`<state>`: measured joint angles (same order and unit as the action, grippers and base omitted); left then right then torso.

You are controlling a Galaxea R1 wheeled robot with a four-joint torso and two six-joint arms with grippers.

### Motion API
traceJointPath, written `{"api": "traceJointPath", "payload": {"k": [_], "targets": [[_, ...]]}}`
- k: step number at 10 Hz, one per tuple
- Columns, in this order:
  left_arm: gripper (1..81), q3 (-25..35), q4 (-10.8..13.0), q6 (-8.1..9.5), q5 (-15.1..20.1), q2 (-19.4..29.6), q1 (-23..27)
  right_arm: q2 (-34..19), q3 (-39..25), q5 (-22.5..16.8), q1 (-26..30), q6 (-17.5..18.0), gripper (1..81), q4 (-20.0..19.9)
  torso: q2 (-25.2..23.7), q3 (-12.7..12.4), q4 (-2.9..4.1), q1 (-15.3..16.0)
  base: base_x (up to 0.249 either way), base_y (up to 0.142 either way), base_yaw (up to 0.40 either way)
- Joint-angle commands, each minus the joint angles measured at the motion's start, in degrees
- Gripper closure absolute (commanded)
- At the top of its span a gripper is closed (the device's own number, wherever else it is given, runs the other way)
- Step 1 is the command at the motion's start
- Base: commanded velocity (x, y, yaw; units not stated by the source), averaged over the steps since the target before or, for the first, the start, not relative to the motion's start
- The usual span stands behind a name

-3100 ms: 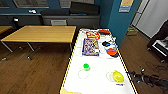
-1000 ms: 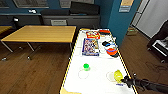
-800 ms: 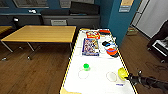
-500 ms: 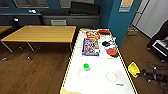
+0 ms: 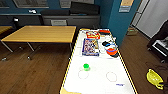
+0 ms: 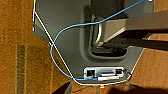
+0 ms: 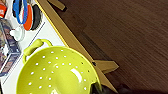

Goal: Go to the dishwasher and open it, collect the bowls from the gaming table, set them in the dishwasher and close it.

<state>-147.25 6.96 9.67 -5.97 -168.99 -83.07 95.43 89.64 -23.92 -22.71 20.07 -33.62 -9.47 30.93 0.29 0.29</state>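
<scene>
One pale yellow-green perforated plastic bowl [image 5: 154,78], lifted off the white-topped gaming table [image 5: 100,75], hung in the right gripper [image 7: 96,88]; a small bright-green bowl [image 5: 86,66] remained.

The gaming table [image 5: 100,75] has a smooth white tabletop with a slight sheen and yellow-tan wood-look sides. The pale yellow-green bowl [image 7: 56,73] is glossy perforated plastic; the small bright green bowl [image 5: 86,66] looks like plastic too. The floor [image 5: 35,72] is dark wood planking, and the far left table [image 5: 42,33] is matt light wood.

Two bowls, two game boxes, two tables.
One green bowl [image 5: 86,66], one yellow-green bowl [image 5: 154,78], two boxes [image 5: 90,46] [image 5: 93,34], white table [image 5: 100,77], wooden table [image 5: 42,33].
</scene>
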Motion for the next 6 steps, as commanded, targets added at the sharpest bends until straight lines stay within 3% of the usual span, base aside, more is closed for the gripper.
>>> {"api": "traceJointPath", "payload": {"k": [1,2,3,6], "targets": [[1.0,10.84,0.69,-0.35,3.69,7.17,0.31,-10.14,-7.21,-7.55,-2.91,-5.39,81.1,6.46,0.0,0.0,0.0,0.0,0.0,0.0,0.0],[1.0,13.13,0.69,-0.35,3.69,8.75,0.31,-10.23,-8.44,-6.67,-5.71,-9.78,81.1,5.85,0.0,0.0,0.0,0.0,0.0,0.0,0.0],[1.0,13.57,0.69,-0.26,3.69,9.45,0.31,-10.23,-10.08,-6.58,-7.22,-11.87,81.1,5.5,-0.02,0.0,0.0,0.0,0.0,0.0,0.0],[1.0,14.09,0.6,0.0,3.51,10.24,0.4,-9.97,-13.89,-5.0,-14.41,-14.53,81.1,5.5,0.0,0.0,0.0,0.0,0.0,0.0,0.0]]}}
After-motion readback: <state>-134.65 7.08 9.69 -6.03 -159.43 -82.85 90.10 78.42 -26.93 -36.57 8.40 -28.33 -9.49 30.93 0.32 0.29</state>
